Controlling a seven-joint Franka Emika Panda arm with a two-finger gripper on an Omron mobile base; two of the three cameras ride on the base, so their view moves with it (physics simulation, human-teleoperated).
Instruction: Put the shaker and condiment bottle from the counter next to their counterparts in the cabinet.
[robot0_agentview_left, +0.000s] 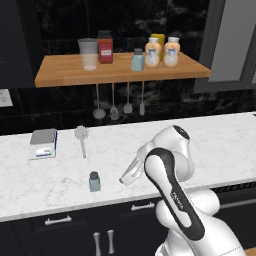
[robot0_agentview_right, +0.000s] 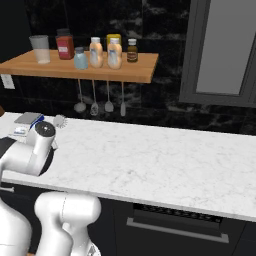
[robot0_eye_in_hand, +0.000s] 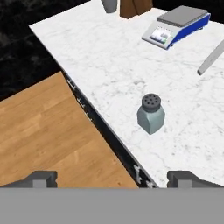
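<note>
The teal shaker (robot0_agentview_left: 94, 181) (robot0_eye_in_hand: 151, 114) with its dark cap stands upright on the white marble counter (robot0_agentview_left: 200, 145), near the front edge. My gripper (robot0_eye_in_hand: 112, 178) (robot0_agentview_left: 125, 178) hovers just right of it, off the counter's front edge, open and holding nothing, with its fingertips (robot0_eye_in_hand: 41, 178) wide apart. On the wooden cabinet shelf (robot0_agentview_left: 65, 75), two orange-tan bottles (robot0_agentview_left: 152, 54) (robot0_agentview_left: 171, 52) stand side by side; I cannot tell them apart. The pale blue shaker (robot0_agentview_left: 137, 60) (robot0_agentview_right: 80, 58) stands just left of them.
A glass cup (robot0_agentview_left: 88, 53), a red jar (robot0_agentview_left: 105, 47) and a dark brown bottle (robot0_agentview_right: 132, 50) share the shelf; metal utensils (robot0_agentview_left: 114, 102) hang below it. A kitchen scale (robot0_agentview_left: 43, 143) (robot0_eye_in_hand: 177, 26) and a brush (robot0_agentview_left: 81, 139) lie on the counter behind the shaker.
</note>
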